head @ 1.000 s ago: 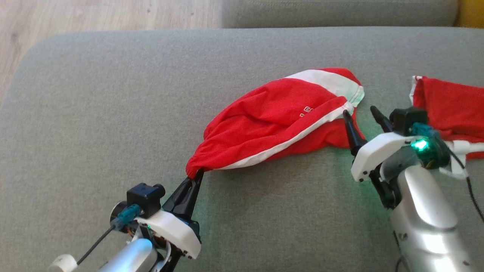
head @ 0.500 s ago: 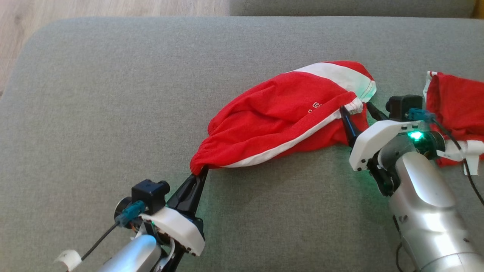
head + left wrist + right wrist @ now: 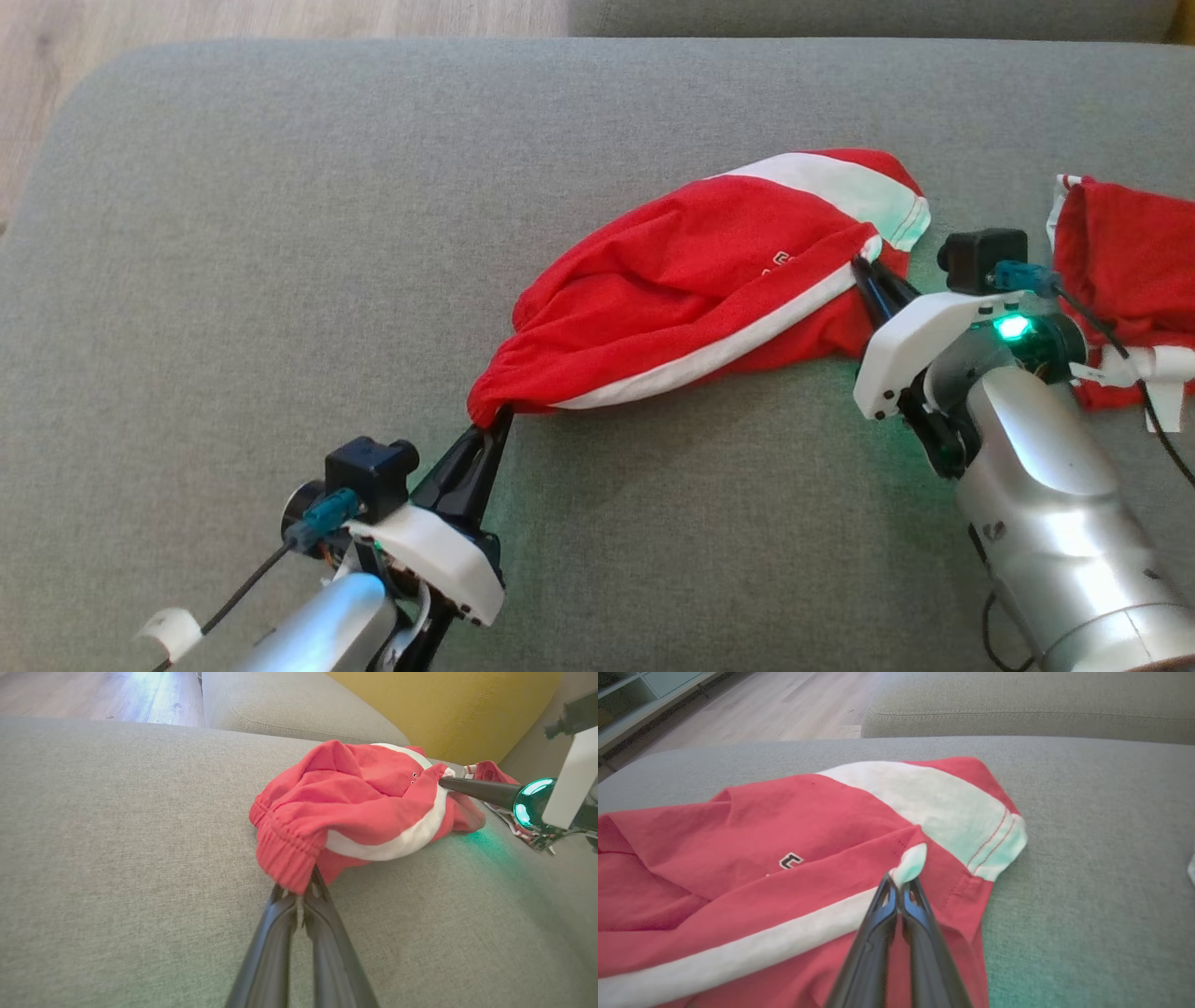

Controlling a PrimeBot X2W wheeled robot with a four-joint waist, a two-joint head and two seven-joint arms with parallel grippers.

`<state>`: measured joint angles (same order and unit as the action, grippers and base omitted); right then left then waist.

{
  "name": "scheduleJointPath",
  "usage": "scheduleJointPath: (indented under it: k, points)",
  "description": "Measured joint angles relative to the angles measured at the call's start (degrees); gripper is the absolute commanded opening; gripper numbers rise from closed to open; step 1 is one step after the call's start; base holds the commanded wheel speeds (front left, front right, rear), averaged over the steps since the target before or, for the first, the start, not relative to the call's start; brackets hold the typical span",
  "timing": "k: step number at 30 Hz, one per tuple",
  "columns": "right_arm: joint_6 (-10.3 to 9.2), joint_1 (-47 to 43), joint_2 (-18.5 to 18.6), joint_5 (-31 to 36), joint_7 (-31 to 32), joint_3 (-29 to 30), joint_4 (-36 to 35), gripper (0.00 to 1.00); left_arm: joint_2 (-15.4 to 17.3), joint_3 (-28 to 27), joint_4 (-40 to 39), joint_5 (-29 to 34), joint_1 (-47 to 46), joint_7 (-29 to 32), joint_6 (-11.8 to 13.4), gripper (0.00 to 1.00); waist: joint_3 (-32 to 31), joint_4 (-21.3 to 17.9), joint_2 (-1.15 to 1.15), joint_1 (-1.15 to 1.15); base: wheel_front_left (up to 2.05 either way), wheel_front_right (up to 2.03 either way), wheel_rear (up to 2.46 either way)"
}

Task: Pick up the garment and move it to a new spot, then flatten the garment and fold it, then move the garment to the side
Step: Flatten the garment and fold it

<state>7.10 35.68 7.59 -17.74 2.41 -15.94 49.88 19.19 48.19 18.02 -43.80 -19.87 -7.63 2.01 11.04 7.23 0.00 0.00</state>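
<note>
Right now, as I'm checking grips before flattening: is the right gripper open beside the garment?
No: the right wrist view shows the right gripper shut on a white corner of the garment.

Head cam: up high, tilted forward and down on the grey sofa cushion (image 3: pixel 280 233), mid range, wood floor (image 3: pixel 233 19) at 11 o'clock. Left wrist cam: low, skimming the cushion, sighting along its own jaws to the red garment (image 3: pixel 364 798) at 12, close in. It has the yellow cushion (image 3: pixel 444 709) at 1 and the right gripper (image 3: pixel 443 782) at 3. Right wrist cam: closest of the three, sighting along its jaws down onto the garment, floor at 11. Overlap: all three see garment and cushion; head and left wrist both see the right gripper.
</note>
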Motion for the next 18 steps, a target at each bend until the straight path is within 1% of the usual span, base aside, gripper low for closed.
scheduleJointPath:
  k: [5, 8, 12, 15, 18]
  points:
    - [0.00, 0.2, 1.1, -1.0, -1.5, -2.1, -0.2, 0.00, 0.2, 0.0, 0.5, -0.1, 0.0, 0.6, 0.0, 0.00, -0.9, -0.7, 0.00, 0.00, 0.00, 0.00, 0.00]
    - [0.00, 0.1, 2.1, -2.1, -2.1, -3.0, -1.7, 0.00, 1.1, 0.0, 0.5, -0.1, 0.0, 1.4, 0.1, 0.00, -1.8, -1.3, 0.00, 0.00, 0.00, 0.00, 0.00]
    - [0.00, -0.2, 4.1, -3.8, -1.9, -5.0, -6.1, 0.00, 3.7, 0.1, -0.4, 0.5, -0.6, 2.4, 0.0, 0.00, -3.3, -2.4, 0.00, 0.00, 0.00, 0.00, 0.00]
    - [0.00, -0.8, 5.7, -5.7, -1.2, -5.7, -11.3, 0.00, 6.2, 0.1, -2.0, 1.7, -2.7, 4.1, 0.0, 0.00, -4.5, -3.5, 0.00, -0.01, 0.00, 0.00, 0.00]
    - [0.00, -1.4, 7.6, -6.9, 0.8, -6.1, -16.9, 0.00, 8.7, -0.2, -3.9, 2.2, -6.3, 6.4, -0.2, 0.00, -5.7, -4.8, 0.00, -0.01, 0.00, 0.00, 0.00]
